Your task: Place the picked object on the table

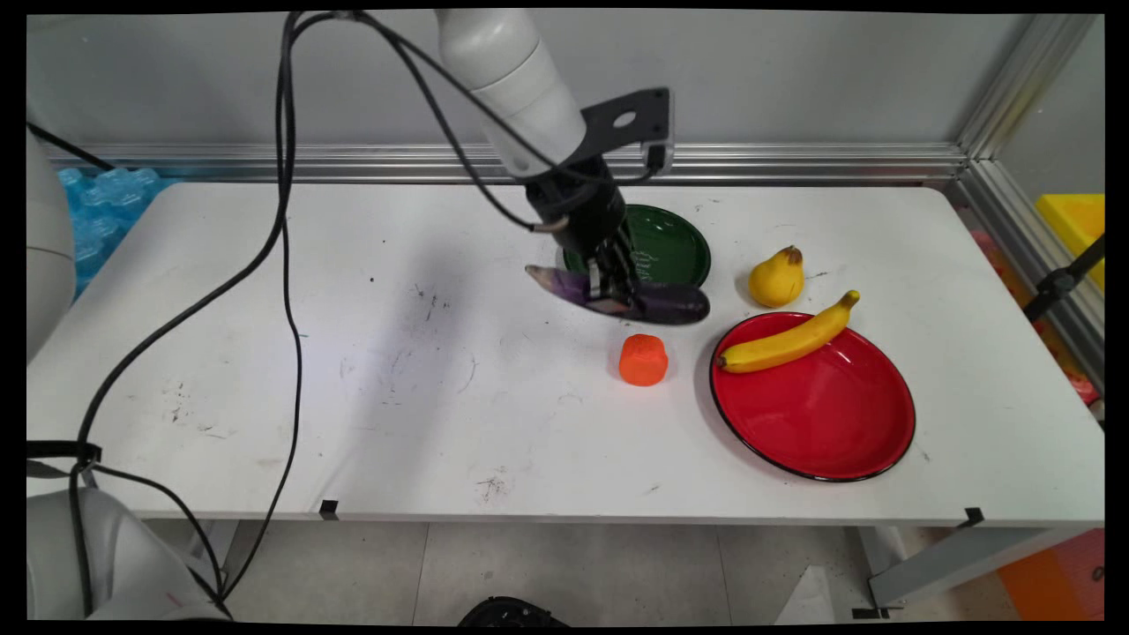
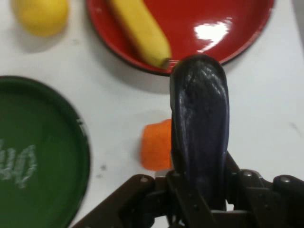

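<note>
Firmly around eggplant (image 1: 657,302): end effector (image 1: 615,287).

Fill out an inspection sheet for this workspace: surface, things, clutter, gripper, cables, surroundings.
Surface: white table, scuffed with dark marks.
Things: purple eggplant in the gripper, beside the green plate; orange piece in front of it; banana lying across the red plate rim; yellow pear on the table.
Clutter: nothing seen.
Gripper: gripper shut on the eggplant.
Cables: black cables hang from the arm over the table's left part.
Surroundings: grey wall, aluminium frame, yellow bin at right.
</note>
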{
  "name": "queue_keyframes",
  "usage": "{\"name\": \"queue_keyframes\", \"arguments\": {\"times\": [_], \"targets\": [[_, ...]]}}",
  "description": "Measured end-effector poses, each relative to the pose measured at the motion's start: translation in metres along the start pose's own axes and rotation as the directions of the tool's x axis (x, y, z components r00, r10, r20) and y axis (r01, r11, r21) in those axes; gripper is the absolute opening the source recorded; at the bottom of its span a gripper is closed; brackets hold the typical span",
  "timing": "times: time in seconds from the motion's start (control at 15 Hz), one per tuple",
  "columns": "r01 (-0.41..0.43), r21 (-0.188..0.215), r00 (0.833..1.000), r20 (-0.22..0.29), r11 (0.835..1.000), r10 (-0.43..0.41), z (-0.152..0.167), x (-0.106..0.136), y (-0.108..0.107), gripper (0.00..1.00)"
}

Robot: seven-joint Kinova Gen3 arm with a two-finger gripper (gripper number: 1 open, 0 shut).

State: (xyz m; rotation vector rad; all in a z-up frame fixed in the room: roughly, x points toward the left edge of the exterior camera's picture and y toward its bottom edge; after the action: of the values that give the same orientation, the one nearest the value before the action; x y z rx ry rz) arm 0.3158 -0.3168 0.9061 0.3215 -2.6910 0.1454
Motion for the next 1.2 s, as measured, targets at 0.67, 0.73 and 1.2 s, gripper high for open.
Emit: {"name": "queue_keyframes", "arguments": {"times": [0.67,0.73,1.2], "targets": [[-0.101,-0.070,0.995,0.016,0.992,0.102,0.065,-0.008,0.048,0.00],[-0.107,-0.074,0.994,0.019,0.991,0.109,0.073,-0.008,0.051,0.00],[-0.134,-0.089,0.989,0.046,0.987,0.138,0.120,-0.014,0.058,0.00]]}}
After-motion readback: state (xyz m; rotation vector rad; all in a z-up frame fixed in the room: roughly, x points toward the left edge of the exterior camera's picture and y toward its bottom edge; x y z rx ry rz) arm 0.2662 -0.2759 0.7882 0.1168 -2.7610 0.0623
